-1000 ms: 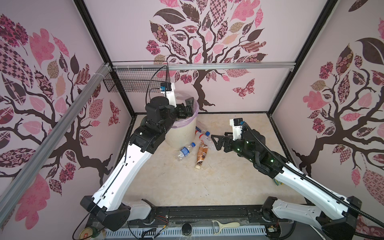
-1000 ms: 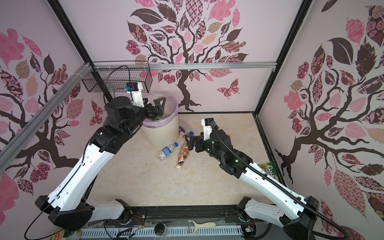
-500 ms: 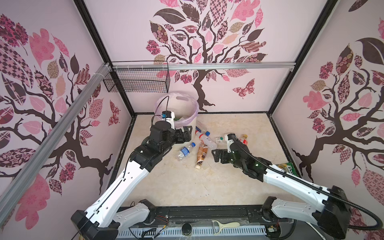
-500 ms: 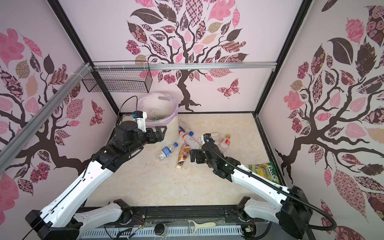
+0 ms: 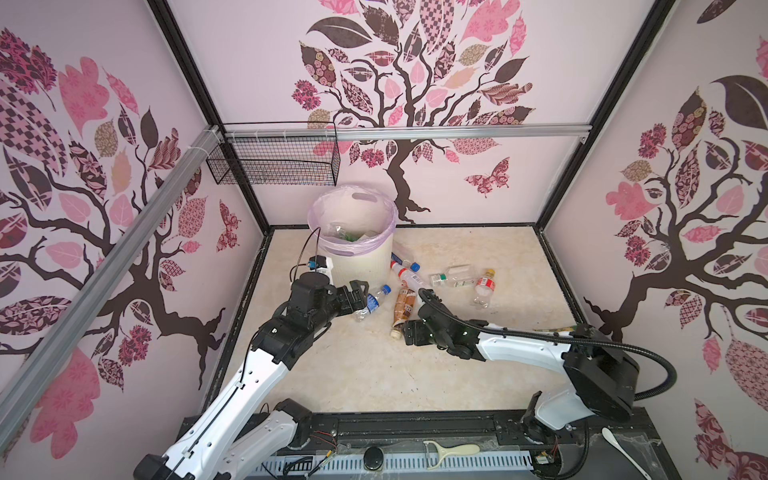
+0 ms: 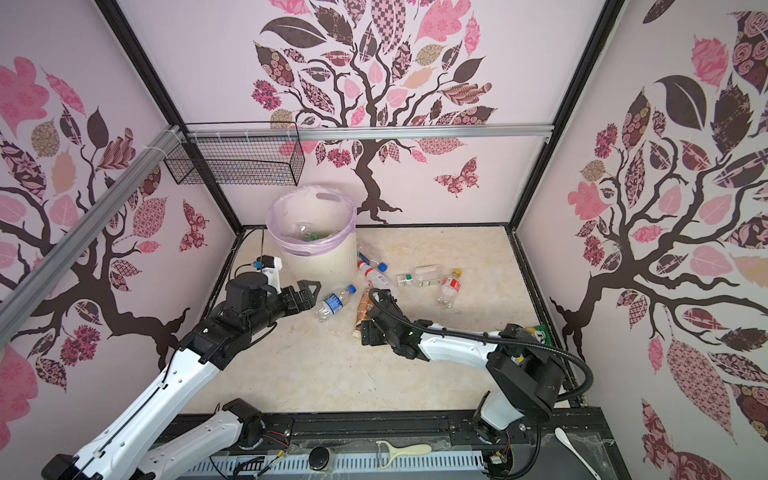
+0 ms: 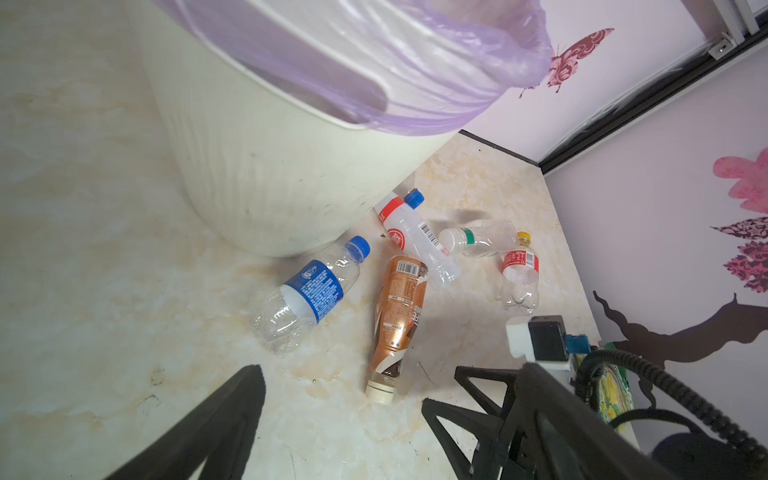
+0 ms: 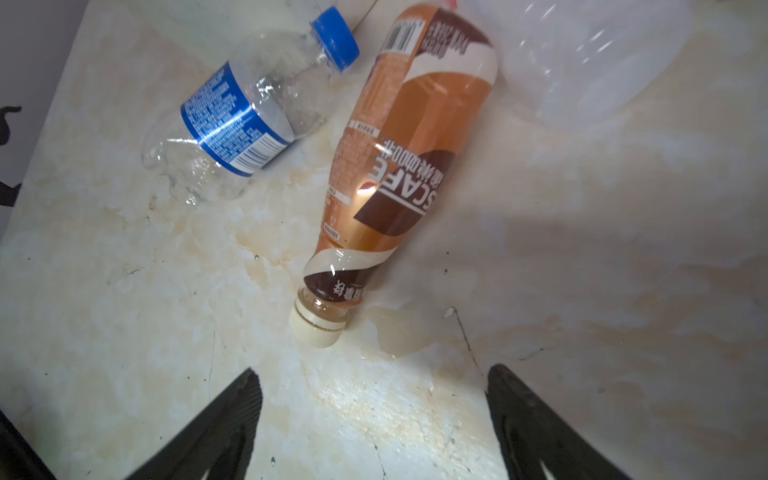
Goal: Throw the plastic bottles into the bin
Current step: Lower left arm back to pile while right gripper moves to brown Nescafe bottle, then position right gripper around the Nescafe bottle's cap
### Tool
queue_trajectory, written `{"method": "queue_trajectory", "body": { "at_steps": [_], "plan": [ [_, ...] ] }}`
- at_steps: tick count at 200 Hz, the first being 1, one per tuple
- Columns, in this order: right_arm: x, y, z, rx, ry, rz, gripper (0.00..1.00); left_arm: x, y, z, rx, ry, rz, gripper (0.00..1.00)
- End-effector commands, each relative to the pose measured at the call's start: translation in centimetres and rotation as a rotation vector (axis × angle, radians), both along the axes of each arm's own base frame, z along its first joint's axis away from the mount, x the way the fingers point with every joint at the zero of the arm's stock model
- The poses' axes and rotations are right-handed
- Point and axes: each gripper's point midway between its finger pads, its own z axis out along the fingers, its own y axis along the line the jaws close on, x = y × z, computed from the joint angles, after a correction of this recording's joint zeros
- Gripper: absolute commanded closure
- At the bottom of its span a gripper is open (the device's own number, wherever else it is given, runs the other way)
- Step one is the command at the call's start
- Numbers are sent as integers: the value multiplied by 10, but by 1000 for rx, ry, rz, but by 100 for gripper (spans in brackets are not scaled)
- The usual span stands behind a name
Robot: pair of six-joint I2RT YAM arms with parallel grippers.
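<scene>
I take 12 o'clock as the back wall in both top views. The bin (image 5: 365, 266) (image 6: 318, 266) stands on the worktop (image 5: 374, 374) at about 11 o'clock, with a lilac bag (image 5: 353, 251) folded over its rim. Inside it I see clear bottles (image 5: 338, 232) and something green. Six more lie loose on the worktop at 4 to 5 o'clock of the bin.

The left arm (image 5: 257, 374) reaches in from 7 o'clock. The left jaws stand wide apart and empty, at 9 o'clock of the blue-label bottle (image 5: 371, 304) (image 7: 309, 291). The left wrist view shows that bottle well ahead of them and untouched, its blue cap pointing to 1 o'clock near the bin's foot.

The right arm (image 5: 519, 347) lies low across the worktop from 4 o'clock. The right jaws are apart too and hold nothing. In the right wrist view the brown bottle (image 8: 399, 166) (image 5: 404, 309) lies on its side with its cream cap toward the jaws. The cap is just ahead of the gap, not between them, and I see no contact. Its base points to 12 o'clock, beside the red-cap bottle (image 5: 409, 279).

A blue-cap bottle (image 5: 405, 262) lies close to the bin's wall. At 3 o'clock of these lie the green-band bottle (image 5: 455, 276) and the yellow-cap bottle (image 5: 483, 289). I cannot tell whether those two touch.
</scene>
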Motion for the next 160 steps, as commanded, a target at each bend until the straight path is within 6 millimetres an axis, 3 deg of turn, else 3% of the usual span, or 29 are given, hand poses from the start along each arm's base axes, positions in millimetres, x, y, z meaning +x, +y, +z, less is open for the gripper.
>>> {"method": "queue_trajectory", "body": {
  "at_steps": [1, 50, 160],
  "plan": [
    [2, 24, -1, 6, -10, -7, 13, -9, 2, -21, -40, 52, 2, 2],
    [3, 28, -27, -32, 19, -59, 15, -15, 3, -41, -50, 87, 1, 2],
    [14, 35, -46, -63, 6, -73, 17, -16, 4, -52, -48, 108, 10, 2]
  ]
}}
